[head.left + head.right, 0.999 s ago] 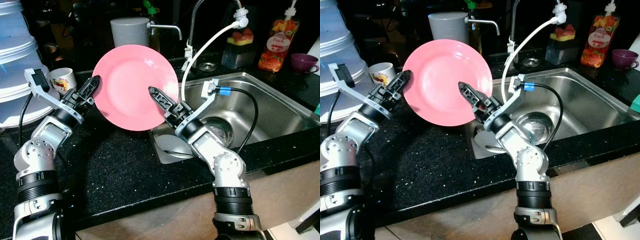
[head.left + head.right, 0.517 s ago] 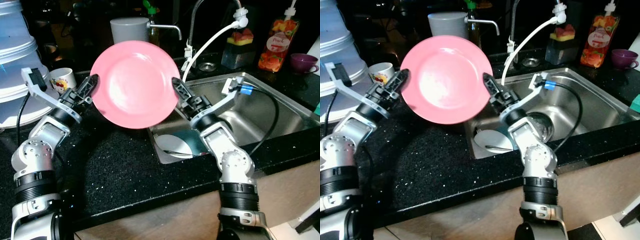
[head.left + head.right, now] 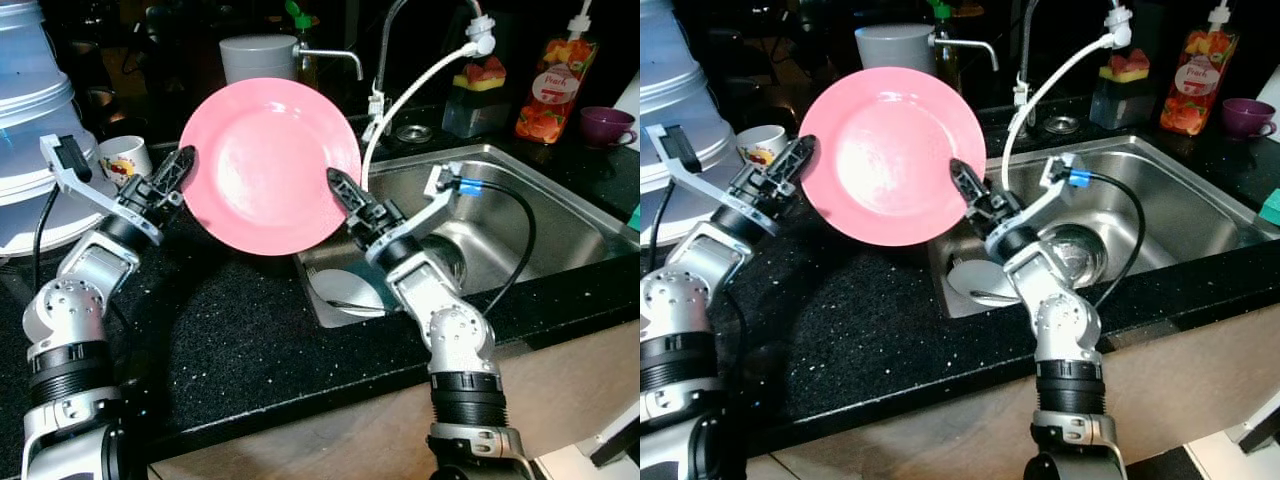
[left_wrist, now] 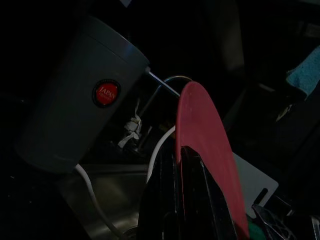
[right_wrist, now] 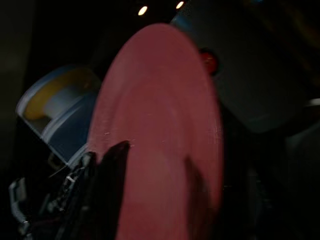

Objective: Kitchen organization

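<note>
Holding pink plate [image 3: 270, 165], left claw [image 3: 183, 167]; sink [image 3: 560, 205] apparently dish-filled.

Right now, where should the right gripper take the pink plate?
At its rim on the sink side, coming in edge-on. The pink plate stands nearly upright, left gripper clamping the opposite rim, so the right gripper should straddle the thin edge.

Both head cameras look forward and down from above the round pink plate [image 3: 270, 165], sharing it and the steel sink [image 3: 540, 205] beside it. Each wrist camera looks along its fingers, close against that plate.
</note>
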`<state>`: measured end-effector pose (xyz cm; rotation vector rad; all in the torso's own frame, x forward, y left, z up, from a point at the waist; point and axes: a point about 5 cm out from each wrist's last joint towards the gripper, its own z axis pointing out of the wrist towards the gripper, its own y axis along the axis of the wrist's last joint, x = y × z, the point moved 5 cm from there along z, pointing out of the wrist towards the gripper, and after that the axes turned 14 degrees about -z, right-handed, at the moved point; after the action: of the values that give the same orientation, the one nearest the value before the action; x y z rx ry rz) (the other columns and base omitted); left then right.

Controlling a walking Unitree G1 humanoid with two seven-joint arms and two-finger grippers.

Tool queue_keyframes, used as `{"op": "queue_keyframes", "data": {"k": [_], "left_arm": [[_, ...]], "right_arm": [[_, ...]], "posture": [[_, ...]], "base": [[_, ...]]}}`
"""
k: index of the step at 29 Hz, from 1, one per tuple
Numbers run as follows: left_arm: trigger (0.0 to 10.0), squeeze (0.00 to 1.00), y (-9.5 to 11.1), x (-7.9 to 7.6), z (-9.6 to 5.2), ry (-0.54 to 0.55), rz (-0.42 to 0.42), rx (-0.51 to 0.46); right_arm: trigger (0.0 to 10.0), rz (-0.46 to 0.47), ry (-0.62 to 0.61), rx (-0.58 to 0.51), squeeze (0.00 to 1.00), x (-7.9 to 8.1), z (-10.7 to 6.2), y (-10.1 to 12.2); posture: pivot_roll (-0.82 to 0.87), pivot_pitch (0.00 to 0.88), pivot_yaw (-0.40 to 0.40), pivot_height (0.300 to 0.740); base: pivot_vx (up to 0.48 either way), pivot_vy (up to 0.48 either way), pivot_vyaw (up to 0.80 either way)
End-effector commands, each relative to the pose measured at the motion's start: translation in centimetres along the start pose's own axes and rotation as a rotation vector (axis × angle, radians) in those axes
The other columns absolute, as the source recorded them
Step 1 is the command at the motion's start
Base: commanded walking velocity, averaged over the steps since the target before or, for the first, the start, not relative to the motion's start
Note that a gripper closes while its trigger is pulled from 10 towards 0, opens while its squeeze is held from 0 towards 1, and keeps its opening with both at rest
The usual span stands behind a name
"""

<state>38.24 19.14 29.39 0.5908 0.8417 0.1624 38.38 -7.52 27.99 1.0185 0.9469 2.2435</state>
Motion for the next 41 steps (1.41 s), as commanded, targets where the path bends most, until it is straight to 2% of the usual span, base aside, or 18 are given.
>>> {"op": "queue_keyframes", "data": {"k": [1, 16, 19, 20, 21, 22, 26, 27, 28, 29, 30, 31, 33, 35, 36, 39, 41], "left_arm": [[0.0, 0.0, -0.4, 0.4, -0.1, 0.016, -0.008, 0.012], [0.0, 0.0, -0.8, 1.0, -0.1, 0.058, -0.032, 0.034], [0.0, 0.0, -1.2, 1.8, -0.2, 0.108, 0.007, 0.06], [0.1, 0.03, -1.3, 1.9, -0.2, 0.115, 0.015, 0.066], [3.1, 0.56, -1.4, 2.0, -0.2, 0.123, 0.029, 0.074], [10.0, 1.0, -1.4, 2.1, -0.2, 0.133, 0.039, 0.077], [10.0, 1.0, -1.4, 2.7, -0.1, 0.171, 0.081, 0.075], [10.0, 0.0, -1.2, 2.9, -0.1, 0.189, 0.11, 0.069], [10.0, 0.0, -1.1, 3.3, -0.1, 0.212, 0.152, 0.065], [10.0, 0.0, -1.1, 3.3, -0.1, 0.212, 0.152, 0.065], [10.0, 0.0, -0.9, 3.6, -0.2, 0.236, 0.192, 0.064], [10.0, 0.0, -0.9, 3.9, -0.1, 0.26, 0.258, 0.069], [10.0, 0.0, -1.2, 3.8, 0.1, 0.253, 0.31, 0.09], [10.0, 0.0, -2.1, 3.3, 0.6, 0.226, 0.353, 0.129], [10.0, 0.0, -2.1, 3.3, 0.6, 0.226, 0.353, 0.129], [10.0, 0.0, -5.2, 2.2, 1.5, 0.141, 0.467, 0.25], [10.0, 0.0, -7.2, 1.8, 1.9, 0.102, 0.519, 0.311]], "right_arm": [[0.0, 0.032, 0.032, -0.009, 0.0, 0.9, 0.0, 0.0], [0.0, 0.06, -0.009, -0.036, 0.0, -0.1, -0.3, 0.6], [0.0, 0.077, -0.049, -0.059, 0.0, -0.9, -0.3, 1.0], [0.0, 0.078, -0.054, -0.062, 0.0, -1.0, -0.3, 1.1], [0.0, 0.081, -0.062, -0.067, 0.0, -1.2, -0.3, 1.2], [0.0, 0.084, -0.071, -0.073, 0.0, -1.4, -0.4, 1.3], [0.0, 0.087, -0.16, -0.107, 0.0, -3.1, -0.6, 2.0], [0.0, 0.078, -0.201, -0.117, 0.0, -3.9, -0.7, 2.2], [0.0, 0.062, -0.252, -0.126, 0.0, -4.8, -0.9, 2.5], [0.0, 0.062, -0.252, -0.126, 0.0, -4.8, -0.9, 2.5], [0.0, 0.031, -0.318, -0.129, 0.0, -6.1, -1.3, 2.7], [0.0, -0.016, -0.427, -0.127, 0.0, -8.1, -2.0, 3.0], [0.0, -0.077, -0.515, -0.116, 0.0, -9.6, -2.8, 3.3], [0.0, -0.175, -0.569, -0.097, 0.0, -10.5, -3.3, 3.6], [0.0, -0.175, -0.569, -0.097, 0.0, -10.5, -3.3, 3.6], [0.0, -0.473, -0.582, 0.015, 0.0, -10.7, -3.4, 3.2], [0.0, -0.592, -0.563, 0.064, 0.0, -10.5, -3.4, 2.6]], "posture": [[0.04, 0.024, 0.085, 0.74], [0.05, 0.033, 0.088, 0.74], [0.05, 0.036, 0.09, 0.74], [0.05, 0.037, 0.091, 0.74], [0.05, 0.037, 0.091, 0.74], [0.05, 0.037, 0.092, 0.74], [0.05, 0.039, 0.092, 0.74], [0.05, 0.039, 0.092, 0.74], [0.05, 0.039, 0.092, 0.74], [0.05, 0.039, 0.092, 0.74], [0.05, 0.039, 0.092, 0.74], [0.05, 0.039, 0.092, 0.74], [0.05, 0.039, 0.092, 0.74], [0.05, 0.042, 0.092, 0.74], [0.05, 0.042, 0.092, 0.74], [0.05, 0.042, 0.092, 0.74], [0.04, 0.043, 0.089, 0.74]], "base": [[0.0, 0.0, 0.0], [0.0, 0.0, 0.0], [0.0, 0.0, 0.0], [0.0, 0.0, 0.0], [0.0, 0.0, 0.0], [0.0, 0.0, 0.0], [0.0, 0.0, 0.0], [0.0, 0.0, 0.0], [0.0, 0.0, 0.0], [0.0, 0.0, 0.0], [0.0, 0.0, 0.0], [0.0, 0.0, 0.0], [0.0, 0.0, 0.0], [0.0, 0.0, 0.0], [0.0, 0.0, 0.0], [0.0, 0.0, 0.0], [0.0, 0.0, 0.0]]}}
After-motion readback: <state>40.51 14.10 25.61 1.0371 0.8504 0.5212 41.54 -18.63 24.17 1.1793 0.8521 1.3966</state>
